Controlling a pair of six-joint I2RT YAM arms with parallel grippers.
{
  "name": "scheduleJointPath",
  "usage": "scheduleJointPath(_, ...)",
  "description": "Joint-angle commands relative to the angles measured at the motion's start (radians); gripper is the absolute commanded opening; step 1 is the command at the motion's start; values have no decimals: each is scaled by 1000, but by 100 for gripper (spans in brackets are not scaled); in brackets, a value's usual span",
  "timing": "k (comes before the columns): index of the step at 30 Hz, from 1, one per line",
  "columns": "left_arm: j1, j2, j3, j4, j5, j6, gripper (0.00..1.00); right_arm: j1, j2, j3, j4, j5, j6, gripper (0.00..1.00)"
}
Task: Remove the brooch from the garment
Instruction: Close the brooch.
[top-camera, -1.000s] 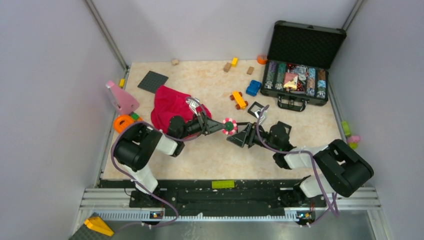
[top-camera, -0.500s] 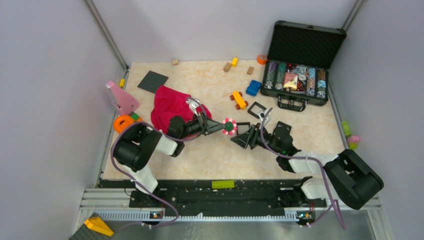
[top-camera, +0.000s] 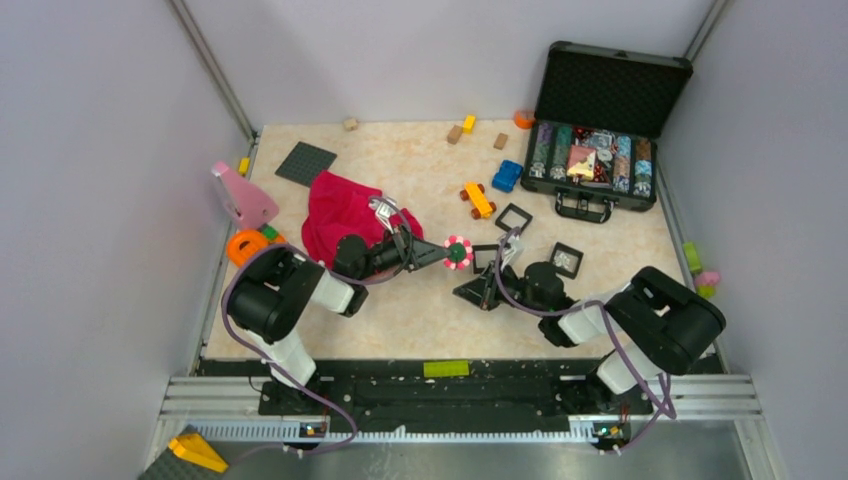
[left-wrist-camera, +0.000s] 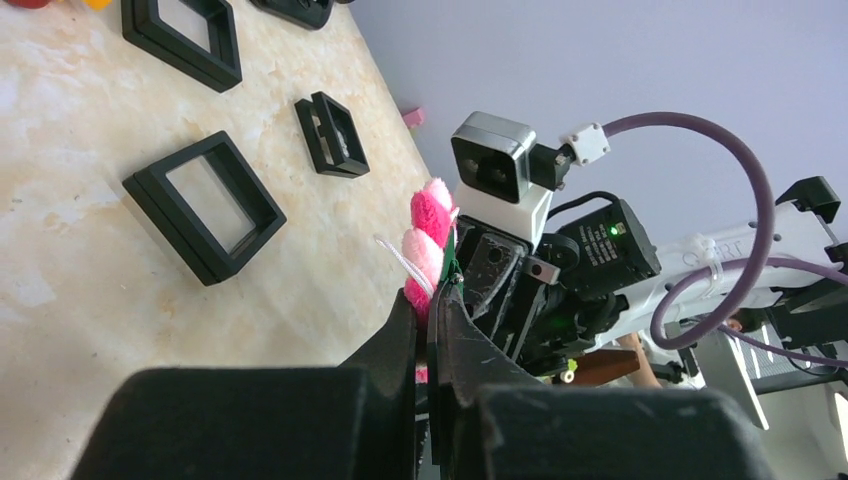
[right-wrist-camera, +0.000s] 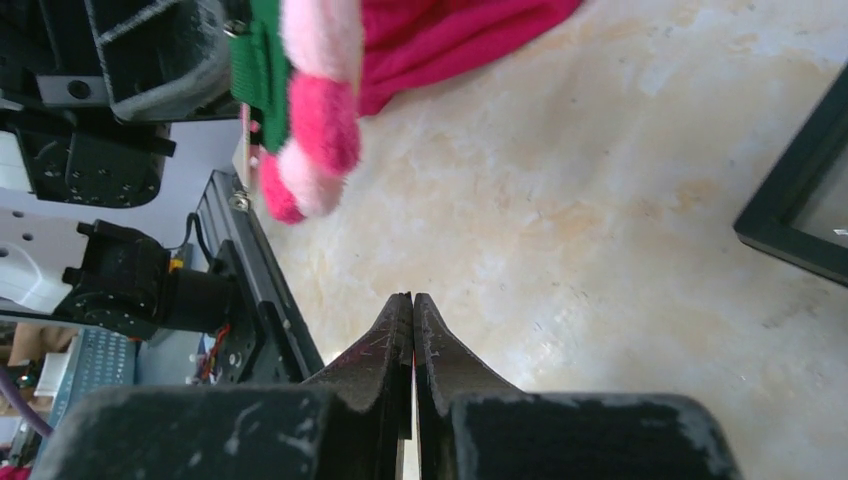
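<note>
With our left gripper (top-camera: 444, 256) pinching the pink-and-white flower brooch (top-camera: 458, 251) by its edge, apparently clear of the red garment (top-camera: 340, 210), and our right gripper (top-camera: 462, 292) pressed together empty just below, we judge a gentle set-down on the table (top-camera: 400, 320), away from the cloth, best.

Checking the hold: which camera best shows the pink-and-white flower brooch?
Left wrist: pink-and-white flower brooch edge-on, pinched in the left claw. Top view shows its round face, tiny; right wrist crops it.

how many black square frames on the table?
3 black square frames: one by the orange toy car, one by the pink-and-white flower brooch, one behind the right arm, which may hide more.
</note>
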Motion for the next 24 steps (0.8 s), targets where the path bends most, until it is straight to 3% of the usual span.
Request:
scheduleJointPath(1, -2, -18, -10, 65, -18, 8, 0, 47, 17, 50, 191, 77, 33, 0)
scheduleJointPath(5, -3, -16, -13, 65, -23, 9, 0, 69, -11, 39, 219, 125, 36, 0)
scheduleJointPath(18, -3, -26, -16, 34, -37, 34, 0, 79, -30, 64, 254, 74, 101, 0)
scheduleJointPath(24, -5, -33, -13, 7, -41, 52, 0, 79, -52, 90, 198, 81, 104, 0)
